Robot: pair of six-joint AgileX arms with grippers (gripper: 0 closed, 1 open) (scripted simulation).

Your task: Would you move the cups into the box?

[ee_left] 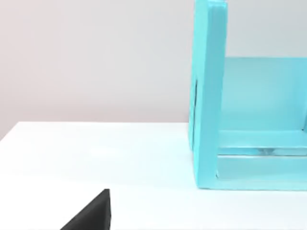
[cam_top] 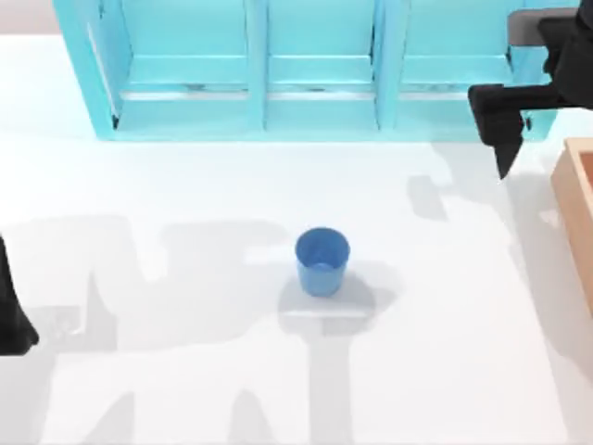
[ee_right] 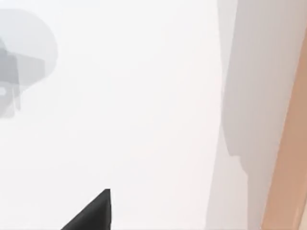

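Here my top view has the shelf point(cam_top: 306, 69) at the back, the box point(cam_top: 576, 199) at the right edge beside my right gripper point(cam_top: 505, 134), whose grip I cannot tell, and the blue cup point(cam_top: 322, 261) upright mid-table, mouth up; my left wrist view adds the shelf's side.

A: Blue cup point(cam_top: 322, 261)? Smooth matt plastic look at table centre.
B: Box point(cam_top: 576, 199) at 3 o'clock: tan wood-coloured, matt. Shelf unit point(cam_top: 306, 69) at 12: turquoise, slight sheen. Table point(cam_top: 185, 185) smooth white.
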